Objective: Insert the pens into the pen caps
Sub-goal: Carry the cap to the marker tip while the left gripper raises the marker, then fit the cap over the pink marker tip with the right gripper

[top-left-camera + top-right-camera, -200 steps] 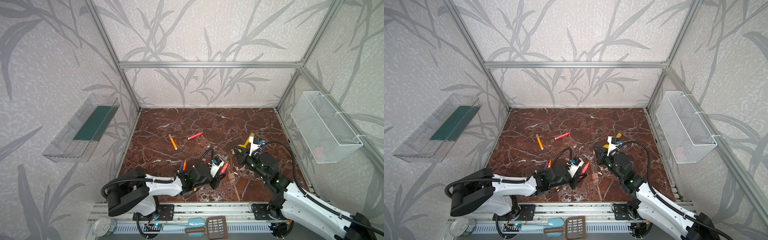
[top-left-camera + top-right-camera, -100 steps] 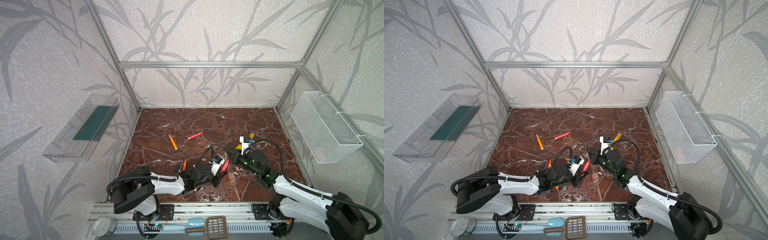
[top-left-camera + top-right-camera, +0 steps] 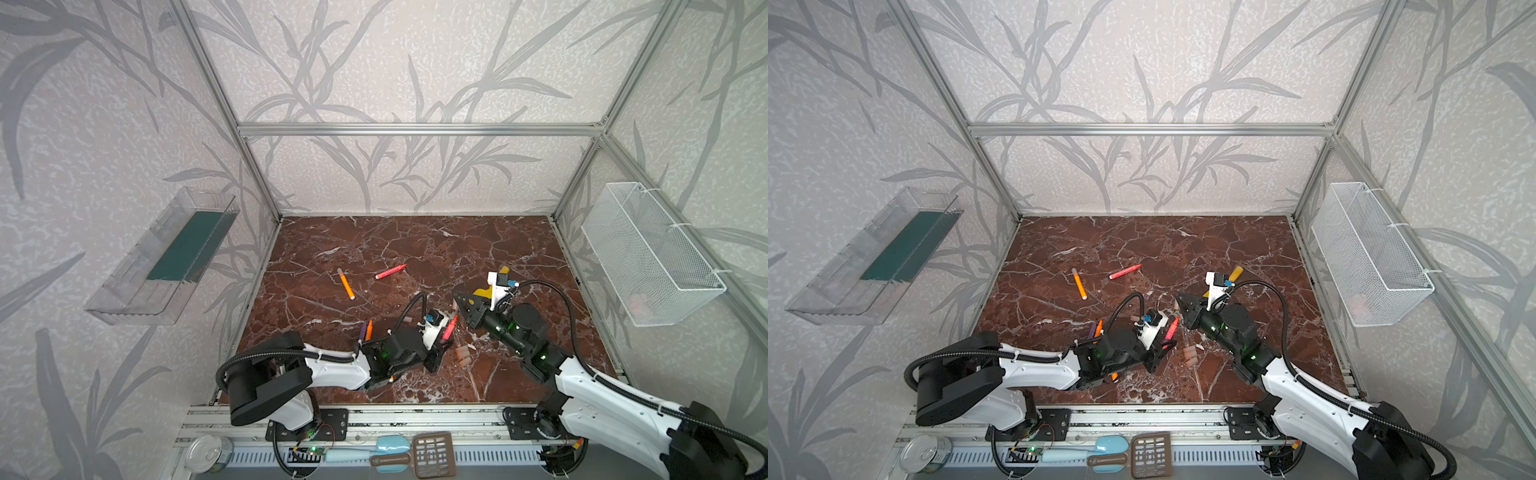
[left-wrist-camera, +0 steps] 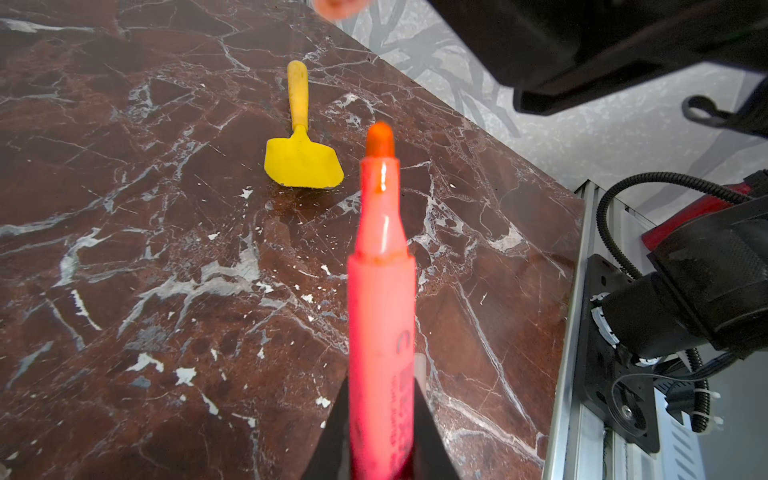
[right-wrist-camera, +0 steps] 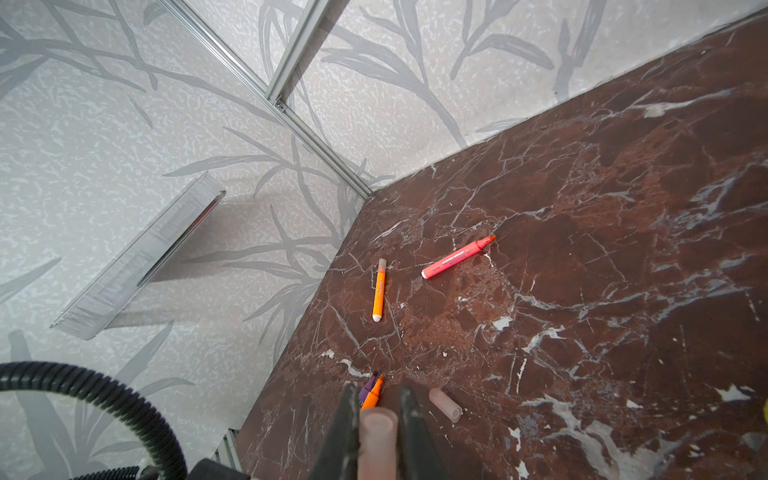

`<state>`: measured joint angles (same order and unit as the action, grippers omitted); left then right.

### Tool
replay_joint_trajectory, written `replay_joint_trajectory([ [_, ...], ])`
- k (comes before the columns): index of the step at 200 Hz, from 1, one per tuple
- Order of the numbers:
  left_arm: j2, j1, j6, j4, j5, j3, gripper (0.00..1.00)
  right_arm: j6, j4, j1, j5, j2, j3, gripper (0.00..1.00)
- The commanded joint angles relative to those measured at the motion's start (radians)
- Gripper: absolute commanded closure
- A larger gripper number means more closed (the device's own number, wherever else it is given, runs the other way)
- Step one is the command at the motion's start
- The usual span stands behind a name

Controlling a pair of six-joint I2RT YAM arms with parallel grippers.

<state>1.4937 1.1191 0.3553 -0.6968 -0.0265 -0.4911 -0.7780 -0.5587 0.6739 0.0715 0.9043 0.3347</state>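
Right gripper [image 5: 377, 399] clamps a pale pen cap [image 5: 376, 440]; mid-frame, an orange pen [image 5: 378, 291] and red-pink pen [image 5: 455, 257] lie apart on marble tabletop [image 5: 623, 208].

A: What lies on the desk [image 3: 415, 241], left of centre?
B: The capped pen [image 3: 345, 283]; the uncapped pen [image 3: 390, 272] lies right of it, apart.
A: And at the front?
B: Loose caps [image 3: 462, 354], between left arm [image 3: 332, 365] and right arm [image 3: 590, 386].
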Motion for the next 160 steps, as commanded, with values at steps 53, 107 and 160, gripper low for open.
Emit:
replay_joint_trajectory([
  [53, -0.039, 0.003, 0.011, -0.031, 0.044, -0.004, 1.00, -0.039, -0.052, 0.001, 0.013, 0.019, -0.029, 1.00],
  [107, -0.056, 0.003, 0.020, 0.002, 0.099, -0.013, 1.00, -0.041, -0.053, 0.019, 0.007, -0.004, -0.042, 1.00],
  [160, -0.064, -0.001, 0.033, 0.000, 0.104, -0.034, 1.00, -0.038, -0.099, 0.081, -0.013, 0.040, -0.042, 1.00],
])
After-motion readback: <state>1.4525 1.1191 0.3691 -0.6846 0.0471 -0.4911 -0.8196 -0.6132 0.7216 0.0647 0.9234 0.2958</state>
